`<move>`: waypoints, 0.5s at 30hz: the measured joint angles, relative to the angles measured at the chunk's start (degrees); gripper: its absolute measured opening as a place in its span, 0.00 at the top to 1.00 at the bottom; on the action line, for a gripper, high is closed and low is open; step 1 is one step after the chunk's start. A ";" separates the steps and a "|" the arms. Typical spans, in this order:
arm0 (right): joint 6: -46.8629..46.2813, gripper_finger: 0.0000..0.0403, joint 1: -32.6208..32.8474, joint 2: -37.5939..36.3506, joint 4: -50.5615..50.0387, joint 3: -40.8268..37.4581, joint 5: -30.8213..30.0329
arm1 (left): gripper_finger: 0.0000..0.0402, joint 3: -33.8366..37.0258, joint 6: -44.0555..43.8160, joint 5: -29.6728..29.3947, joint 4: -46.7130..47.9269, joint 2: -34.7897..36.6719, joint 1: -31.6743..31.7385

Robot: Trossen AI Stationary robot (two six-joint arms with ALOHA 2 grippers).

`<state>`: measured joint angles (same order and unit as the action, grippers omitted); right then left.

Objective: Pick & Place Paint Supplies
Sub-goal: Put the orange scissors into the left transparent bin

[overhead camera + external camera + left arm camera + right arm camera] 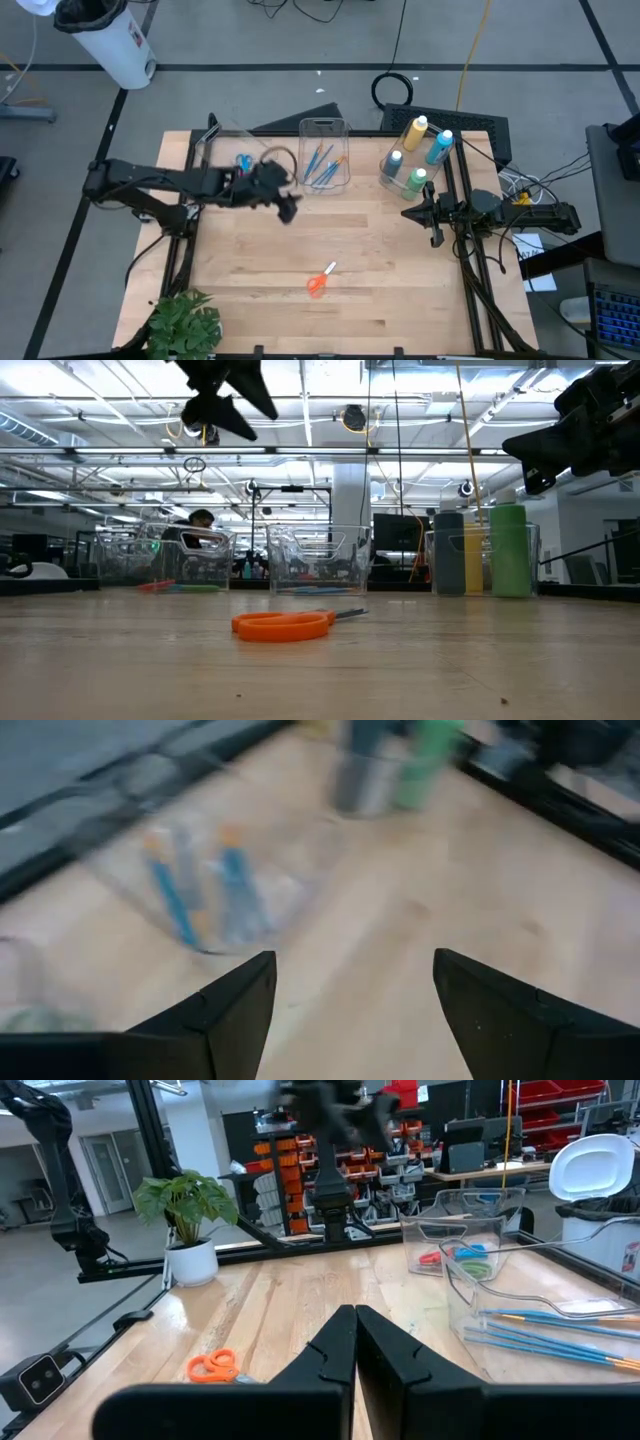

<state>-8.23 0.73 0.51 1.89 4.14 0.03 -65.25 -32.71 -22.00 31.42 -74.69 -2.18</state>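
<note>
Above the table (250, 290), just beside the middle bin (324, 152), the left gripper (288, 207) hangs in the air with its two dark, wedge-shaped fingers (232, 1003) spread wide and nothing between them. The right gripper (415, 213) waits on the other side of that bin, near the bottle bin (403, 172), its fingers pressed flat together and empty.

The middle bin is clear, thin-walled plastic with rounded corners; inside it lie slim brushes (322, 165) with blue and orange handles. To one side of it stands a second clear bin (232, 150) holding small scissors (243, 162) with blue, red and green handles. The bottle bin holds upright bottles (425, 155) in yellow, blue, green and grey-blue, smooth and cylindrical, white-capped.

Well apart from the middle bin, out on the bare pale wood planks, lie orange scissors (319, 281), flat, glossy plastic loops and a short metal blade. A leafy green plant (184, 322) stands at the table's corner.
</note>
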 joint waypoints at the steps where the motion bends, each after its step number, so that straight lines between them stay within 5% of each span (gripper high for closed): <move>1: -0.04 1.00 -0.01 -0.02 0.00 0.01 0.00 | 0.32 0.00 0.14 0.27 -0.91 -0.67 -1.70; 9: -0.04 1.00 0.00 -0.01 -0.01 0.01 0.00 | 0.33 0.00 0.23 3.34 -11.58 -8.65 -14.14; 15: -0.08 1.00 0.00 -0.02 0.00 0.00 0.00 | 0.33 0.00 2.12 13.83 -22.39 -19.99 -21.40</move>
<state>-8.31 0.73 0.49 1.89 4.14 0.03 -65.25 -30.60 -8.16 9.03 -94.68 -23.58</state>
